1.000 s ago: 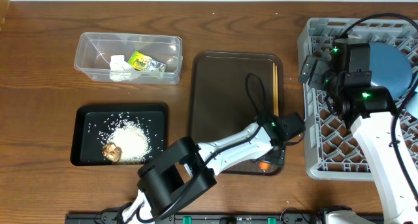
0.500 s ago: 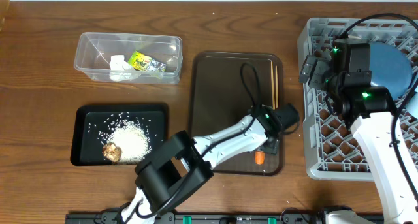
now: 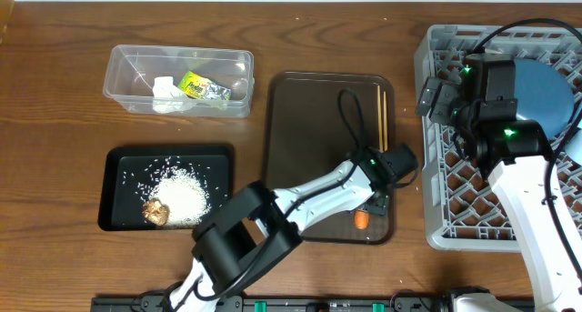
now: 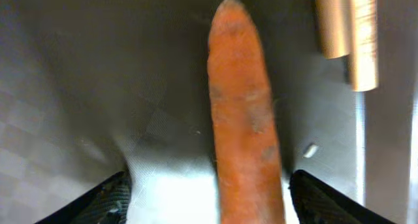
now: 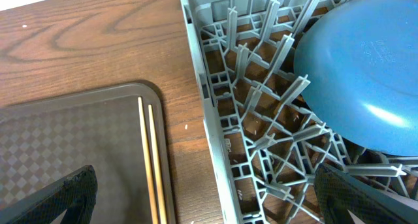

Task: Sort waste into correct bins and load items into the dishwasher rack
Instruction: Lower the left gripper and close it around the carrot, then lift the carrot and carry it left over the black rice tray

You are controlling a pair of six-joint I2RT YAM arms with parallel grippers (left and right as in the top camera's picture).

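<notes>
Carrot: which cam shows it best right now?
Left wrist. The carrot fills the frame, lying on the brown tray between the left gripper's open fingers. In overhead the carrot is just a small orange speck by that gripper near the tray's corner. Right wrist misses it.
</notes>
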